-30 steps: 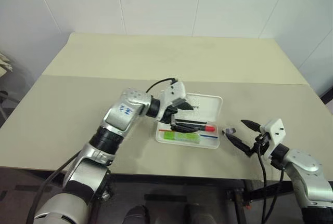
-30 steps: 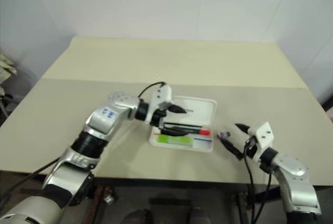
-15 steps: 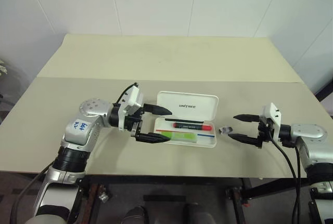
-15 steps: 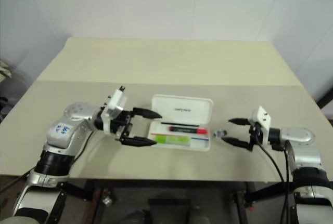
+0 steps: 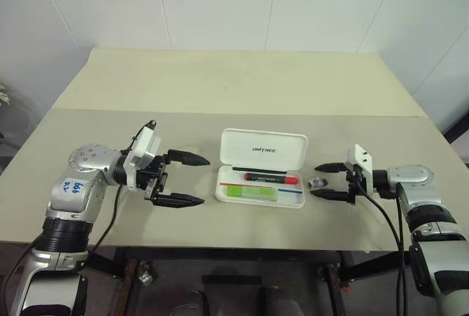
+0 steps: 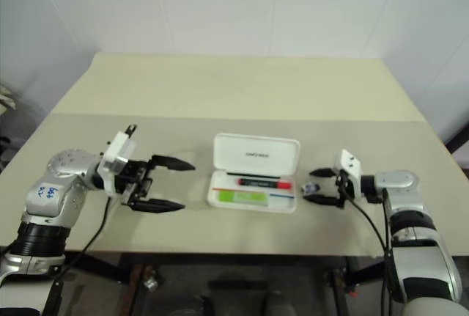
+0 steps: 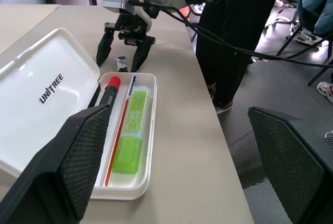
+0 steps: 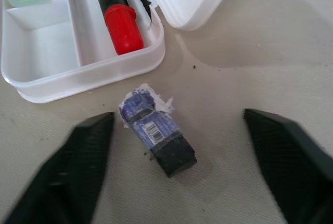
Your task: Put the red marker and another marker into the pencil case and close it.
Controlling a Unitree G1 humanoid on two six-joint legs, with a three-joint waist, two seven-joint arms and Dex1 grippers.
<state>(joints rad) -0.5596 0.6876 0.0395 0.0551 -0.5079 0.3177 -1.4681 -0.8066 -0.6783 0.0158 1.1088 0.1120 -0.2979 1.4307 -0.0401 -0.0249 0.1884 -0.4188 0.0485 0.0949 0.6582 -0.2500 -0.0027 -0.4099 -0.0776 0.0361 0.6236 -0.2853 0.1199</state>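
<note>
Both markers lie in the case (image 5: 227,200), on the table between the grippers: green marker (image 5: 253,192) nearest, red marker (image 5: 272,178) behind. Lid (image 5: 264,149) up; closing remains. Left gripper (image 5: 176,178) wide, empty; right gripper (image 5: 327,180) open around a small wrapped scrap (image 5: 319,182)

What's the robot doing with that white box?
It is packing a pencil case. The red marker and the green marker already lie inside, and the lid is still up. Both end effectors, left and right, are open and empty, one on each side. A small wrapped eraser lies by the right one.
</note>
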